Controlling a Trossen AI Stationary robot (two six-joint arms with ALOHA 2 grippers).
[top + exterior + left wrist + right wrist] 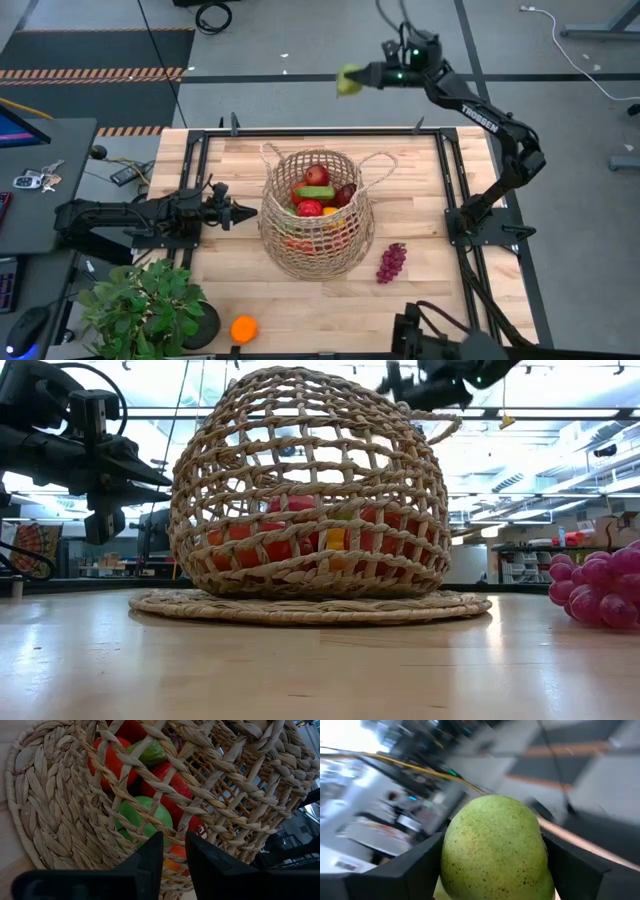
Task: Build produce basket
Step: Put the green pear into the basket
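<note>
High view: the basket [318, 215] mid-counter already holds several fruits, while grapes [390, 263] and an orange [243, 328] lie outside. The right pincer [360, 78], beyond the far edge, pinches a green pear [348, 82]; the left pincer [246, 211] hovers slightly open beside the basket.

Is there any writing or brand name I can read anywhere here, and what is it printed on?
"TROSSEN": white letters on the right arm, seen from above.
Nothing else can be read: the basket, the fruit and the table show no writing, and signs in the room behind are too blurred.
</note>
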